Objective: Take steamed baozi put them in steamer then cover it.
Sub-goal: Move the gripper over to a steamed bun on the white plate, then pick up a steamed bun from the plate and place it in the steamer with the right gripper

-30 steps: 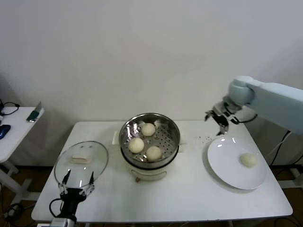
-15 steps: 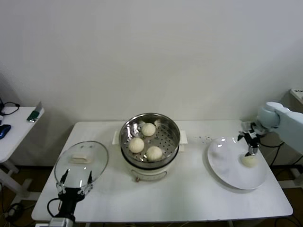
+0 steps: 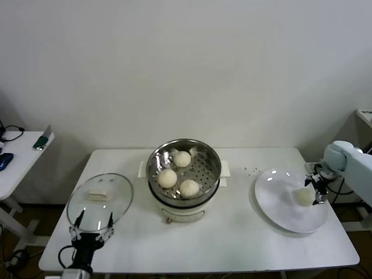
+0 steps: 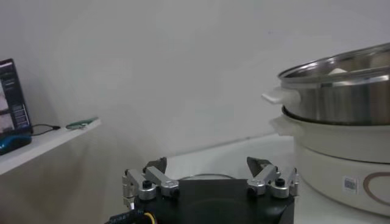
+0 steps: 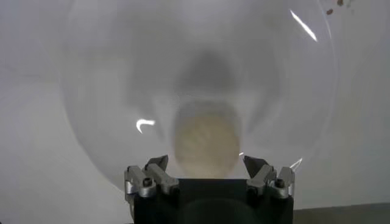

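Observation:
Three pale baozi [image 3: 167,178] lie in the shiny steamer [image 3: 210,158] on its cream pot base at the table's middle. A fourth baozi [image 3: 304,196] lies on the white plate [image 3: 279,203] at the right. My right gripper [image 3: 318,187] is open and stands at that baozi's right side; in the right wrist view the baozi [image 5: 205,145] sits just ahead of the open gripper [image 5: 206,164]. The glass cover [image 3: 100,199] with its white handle lies flat at the table's left. My left gripper [image 3: 92,225] is open at the table's front left edge, below the cover.
A side table [image 3: 14,163] with small devices stands at the far left. Dark specks [image 3: 251,170] lie on the table behind the plate. In the left wrist view the steamer [image 4: 341,91] rises to one side of the open left gripper [image 4: 207,167].
My right gripper has come from above the table's back right down to the plate, and now stands at the last baozi's right side. The left arm has not moved.

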Robot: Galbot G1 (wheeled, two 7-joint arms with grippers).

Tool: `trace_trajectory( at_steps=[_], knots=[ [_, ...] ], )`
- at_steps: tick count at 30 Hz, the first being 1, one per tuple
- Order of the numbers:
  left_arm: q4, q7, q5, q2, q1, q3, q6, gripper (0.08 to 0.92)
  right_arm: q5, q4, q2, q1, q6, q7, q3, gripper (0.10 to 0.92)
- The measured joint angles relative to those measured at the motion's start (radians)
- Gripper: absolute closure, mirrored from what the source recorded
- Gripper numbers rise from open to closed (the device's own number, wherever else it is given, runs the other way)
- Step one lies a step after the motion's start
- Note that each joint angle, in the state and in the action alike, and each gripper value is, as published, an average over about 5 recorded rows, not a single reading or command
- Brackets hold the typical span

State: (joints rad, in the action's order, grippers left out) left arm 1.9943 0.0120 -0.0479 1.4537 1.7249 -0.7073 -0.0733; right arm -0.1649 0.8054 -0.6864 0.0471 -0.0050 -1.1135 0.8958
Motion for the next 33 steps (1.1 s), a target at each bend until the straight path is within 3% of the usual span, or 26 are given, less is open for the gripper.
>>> trace_trajectory(
  at_steps=[13, 24, 33],
  knots=[
    [-0.005, 0.0, -0.004, 0.004, 0.001, 0.0, -0.003, 0.177, -0.04, -0.082, -0.062, -0.04, 0.016, -0.006, -0.064, 0.205],
    [-0.004, 0.0, -0.004, 0.005, 0.003, 0.0, -0.004, 0.177, -0.046, -0.095, -0.062, -0.036, 0.027, -0.014, -0.075, 0.345],
    [0.004, -0.001, -0.008, 0.009, 0.001, 0.013, -0.004, 0.177, 0.035, -0.056, -0.069, 0.059, 0.003, -0.014, -0.001, 0.355]
  ],
)
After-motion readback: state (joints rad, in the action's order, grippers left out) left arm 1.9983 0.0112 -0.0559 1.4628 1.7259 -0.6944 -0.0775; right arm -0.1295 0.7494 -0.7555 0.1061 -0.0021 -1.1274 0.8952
